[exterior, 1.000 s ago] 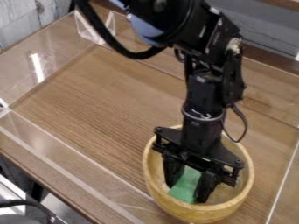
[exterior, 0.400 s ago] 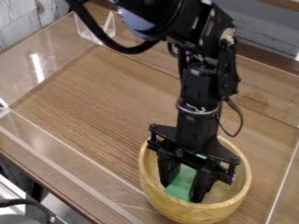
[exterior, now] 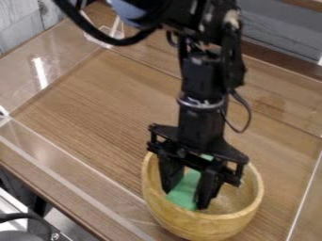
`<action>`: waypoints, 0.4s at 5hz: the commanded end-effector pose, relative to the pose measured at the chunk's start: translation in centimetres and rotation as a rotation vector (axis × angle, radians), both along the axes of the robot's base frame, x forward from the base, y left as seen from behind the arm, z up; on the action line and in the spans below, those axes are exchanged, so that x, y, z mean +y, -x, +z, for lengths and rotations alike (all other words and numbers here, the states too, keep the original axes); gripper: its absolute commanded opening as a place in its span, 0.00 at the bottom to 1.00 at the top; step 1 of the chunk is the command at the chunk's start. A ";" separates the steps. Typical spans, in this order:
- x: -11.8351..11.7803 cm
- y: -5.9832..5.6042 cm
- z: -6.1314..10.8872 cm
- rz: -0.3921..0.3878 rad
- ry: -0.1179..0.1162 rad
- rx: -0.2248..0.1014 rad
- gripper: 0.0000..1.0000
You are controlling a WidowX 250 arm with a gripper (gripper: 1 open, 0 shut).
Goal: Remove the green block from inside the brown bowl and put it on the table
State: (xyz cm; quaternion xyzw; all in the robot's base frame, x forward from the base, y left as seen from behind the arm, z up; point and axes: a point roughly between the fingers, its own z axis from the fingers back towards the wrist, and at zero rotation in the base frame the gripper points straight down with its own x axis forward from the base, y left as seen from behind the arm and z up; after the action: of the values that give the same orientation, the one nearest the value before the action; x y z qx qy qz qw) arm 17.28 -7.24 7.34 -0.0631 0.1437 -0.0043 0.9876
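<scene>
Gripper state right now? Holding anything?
Gripper: jaws shut on the flat bright green block, over the round tan wooden bowl.

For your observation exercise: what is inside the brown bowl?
The green block, pinched between the gripper fingers, sits within the brown bowl. The gripper and near rim cover the bowl's floor and the block's lower end.
</scene>
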 end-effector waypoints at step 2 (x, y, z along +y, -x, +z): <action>2.6 -1.1 6.1 0.080 0.021 -0.098 0.00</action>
State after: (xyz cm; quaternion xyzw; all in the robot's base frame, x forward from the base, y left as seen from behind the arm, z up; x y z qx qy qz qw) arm 17.73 -4.61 12.40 -0.0754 0.1149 0.0326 0.9900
